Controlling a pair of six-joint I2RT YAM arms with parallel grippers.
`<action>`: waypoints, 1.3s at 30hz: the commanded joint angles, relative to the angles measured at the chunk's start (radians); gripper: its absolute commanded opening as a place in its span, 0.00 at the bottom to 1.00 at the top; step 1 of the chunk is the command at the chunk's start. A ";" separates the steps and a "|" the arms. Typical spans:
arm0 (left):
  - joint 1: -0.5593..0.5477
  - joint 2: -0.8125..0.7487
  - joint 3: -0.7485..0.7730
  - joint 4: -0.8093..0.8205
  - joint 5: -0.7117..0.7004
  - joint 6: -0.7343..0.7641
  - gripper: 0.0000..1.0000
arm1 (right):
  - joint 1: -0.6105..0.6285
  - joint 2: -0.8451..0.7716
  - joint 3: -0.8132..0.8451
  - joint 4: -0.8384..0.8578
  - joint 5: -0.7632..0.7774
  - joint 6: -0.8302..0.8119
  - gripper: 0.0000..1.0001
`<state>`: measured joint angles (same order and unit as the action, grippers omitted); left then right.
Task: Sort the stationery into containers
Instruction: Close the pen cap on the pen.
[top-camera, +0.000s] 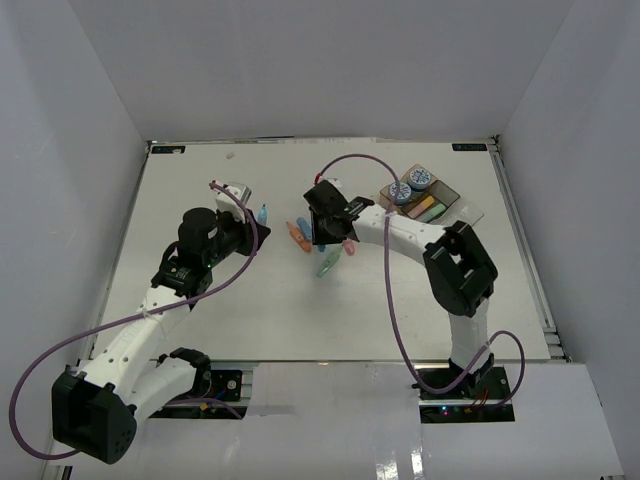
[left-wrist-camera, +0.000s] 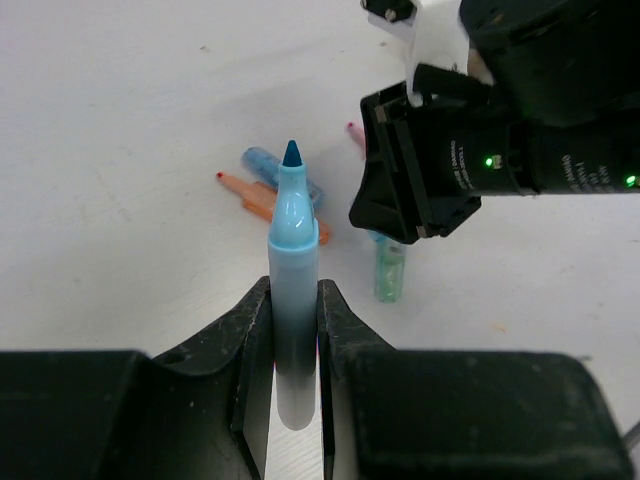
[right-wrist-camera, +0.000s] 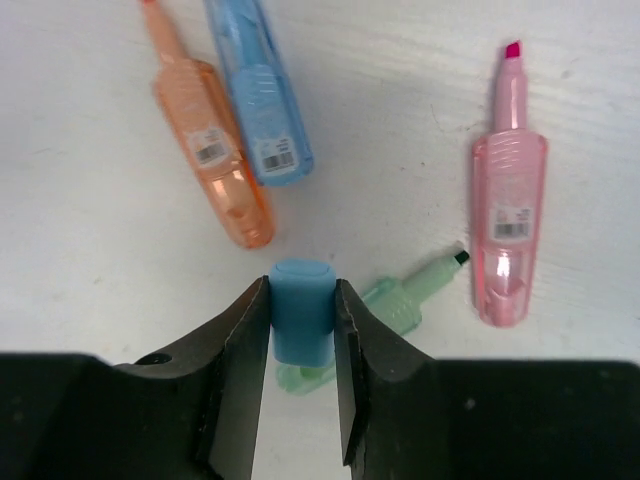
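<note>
Blue in both grips!
Left gripper (left-wrist-camera: 294, 300) clamps an uncapped blue marker (left-wrist-camera: 293, 240); right gripper (right-wrist-camera: 302, 298) pinches a blue cap (right-wrist-camera: 302, 322).

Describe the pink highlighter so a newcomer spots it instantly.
On the table, a loose cluster of highlighters lies by the right claw. The pink highlighter is at its right end in the top view, beside the green one's tip. It is the only pink one, magenta tip bare, apart from the orange and blue pair.
</note>
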<state>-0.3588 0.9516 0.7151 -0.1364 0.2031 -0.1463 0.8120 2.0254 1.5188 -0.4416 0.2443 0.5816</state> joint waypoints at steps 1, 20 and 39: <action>0.003 -0.033 0.001 0.111 0.179 -0.009 0.19 | -0.002 -0.230 -0.011 0.127 0.015 -0.080 0.12; -0.054 0.176 0.163 0.466 0.473 -0.114 0.20 | 0.009 -0.671 -0.195 0.682 0.035 -0.267 0.18; -0.085 0.101 0.049 0.492 0.322 -0.076 0.19 | 0.134 -0.593 -0.241 0.866 0.108 -0.313 0.18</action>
<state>-0.4416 1.0939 0.7635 0.3473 0.5579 -0.2405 0.9298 1.4273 1.2797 0.3408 0.3084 0.2943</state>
